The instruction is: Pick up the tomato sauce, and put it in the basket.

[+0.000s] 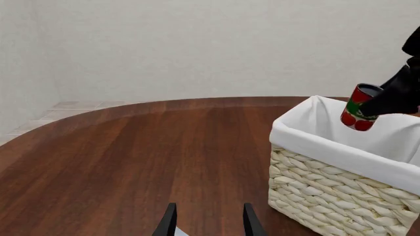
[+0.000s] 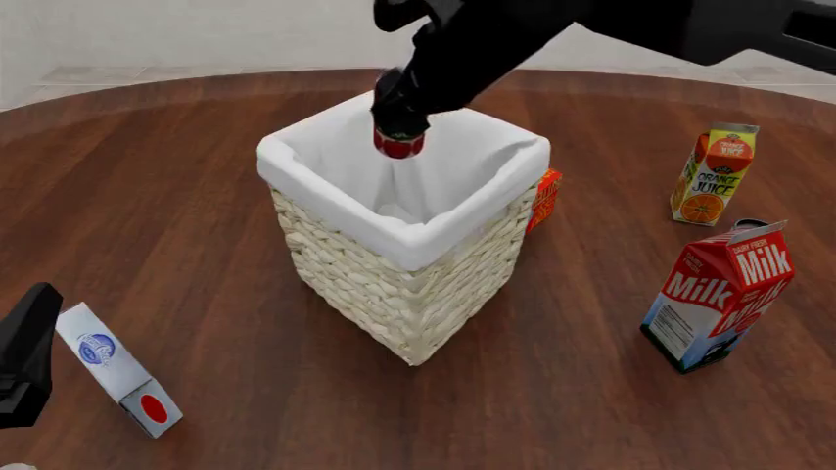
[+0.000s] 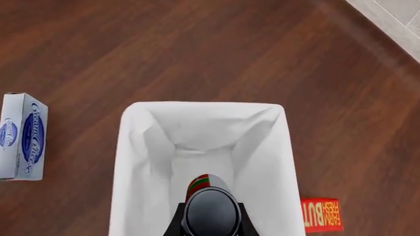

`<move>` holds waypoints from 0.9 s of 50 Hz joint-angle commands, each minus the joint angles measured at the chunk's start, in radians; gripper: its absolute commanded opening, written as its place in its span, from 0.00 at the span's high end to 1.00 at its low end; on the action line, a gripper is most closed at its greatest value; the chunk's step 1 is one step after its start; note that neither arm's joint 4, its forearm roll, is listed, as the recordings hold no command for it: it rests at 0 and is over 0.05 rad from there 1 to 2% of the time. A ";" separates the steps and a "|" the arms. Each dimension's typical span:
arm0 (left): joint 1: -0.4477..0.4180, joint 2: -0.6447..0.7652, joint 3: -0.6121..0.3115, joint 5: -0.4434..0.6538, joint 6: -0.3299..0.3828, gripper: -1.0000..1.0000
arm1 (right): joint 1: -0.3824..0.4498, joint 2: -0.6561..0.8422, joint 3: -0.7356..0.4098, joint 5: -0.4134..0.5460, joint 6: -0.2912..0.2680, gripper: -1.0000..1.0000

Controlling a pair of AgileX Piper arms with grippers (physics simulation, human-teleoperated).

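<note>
We've got the can (image 2: 398, 143) up over the basket (image 2: 392, 284) now, pinched in the right arm's jaws (image 2: 399, 125), which sit closed around its body. From the left arm's camera the can hangs tilted, above the white lining and inside the line of the rim, nearer the basket's far side than its middle. It isn't touching the cloth as far as we can tell.

The step in hand is the release, and we'd say the job is nearly done. What we want is the can lower and more central before letting go: a tilted can dropped from above the rim may clip the lining or bounce. So we bring it toward the basket's middle, sink it below the rim if the arm clears, then part the jaws gently and lift straight up.

The left arm's jaws (image 1: 207, 221) rest apart and empty, low over the tabletop (image 2: 157, 196), well away from the basket, so nothing crowds us there. The milk carton (image 2: 721, 294) and juice carton (image 2: 714, 174) stand off to the basket's right, out of our path.
</note>
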 commanded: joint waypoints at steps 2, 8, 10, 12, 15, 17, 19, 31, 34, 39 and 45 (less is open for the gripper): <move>0.000 0.000 0.000 0.000 0.000 0.00 | -0.001 0.025 0.016 -0.019 0.022 1.00; 0.000 0.000 0.000 0.000 0.000 0.00 | -0.003 0.041 0.019 -0.025 0.024 1.00; 0.000 0.000 0.000 0.000 0.000 0.00 | -0.005 0.044 0.020 -0.026 0.023 1.00; 0.000 0.000 0.000 0.000 0.000 0.00 | -0.006 0.047 0.023 -0.026 0.023 1.00; 0.000 0.000 0.000 0.000 0.000 0.00 | -0.008 0.050 0.026 -0.028 0.024 1.00; 0.000 0.000 0.000 0.000 0.000 0.00 | -0.009 0.051 0.028 -0.029 0.022 1.00; 0.000 0.000 0.000 0.000 0.000 0.00 | -0.012 0.053 0.028 -0.027 0.022 1.00; 0.000 0.000 0.000 0.000 0.000 0.00 | -0.018 0.071 0.034 -0.031 0.021 1.00; 0.000 0.000 0.000 0.000 0.000 0.00 | -0.017 0.074 0.033 -0.030 0.023 1.00; 0.000 0.000 0.000 0.000 0.000 0.00 | -0.017 0.082 0.033 -0.032 0.022 1.00; 0.000 0.000 0.000 0.000 0.000 0.00 | -0.014 0.091 0.038 -0.038 0.021 1.00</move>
